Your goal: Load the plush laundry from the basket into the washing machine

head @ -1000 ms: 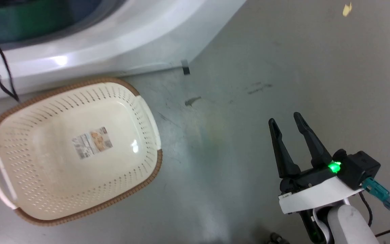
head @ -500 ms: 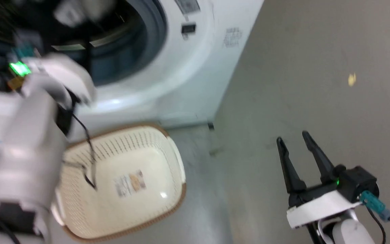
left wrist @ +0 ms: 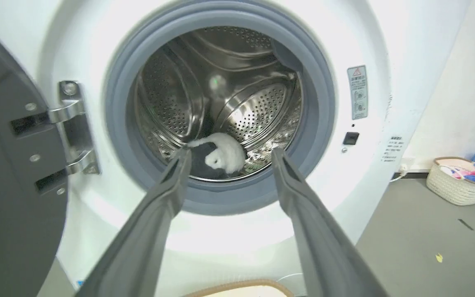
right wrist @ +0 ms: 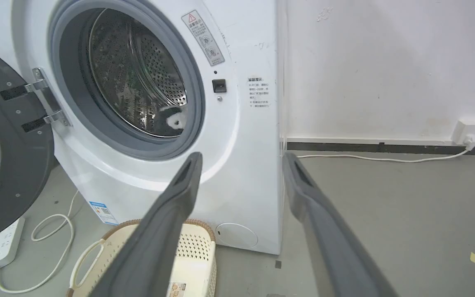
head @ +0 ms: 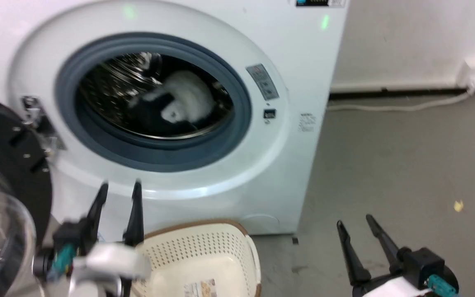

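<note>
Panda toy (left wrist: 223, 153) in washer drum (left wrist: 258, 107), door (left wrist: 10, 185) open at L, L end effector (left wrist: 230, 153) fingers spread
</note>
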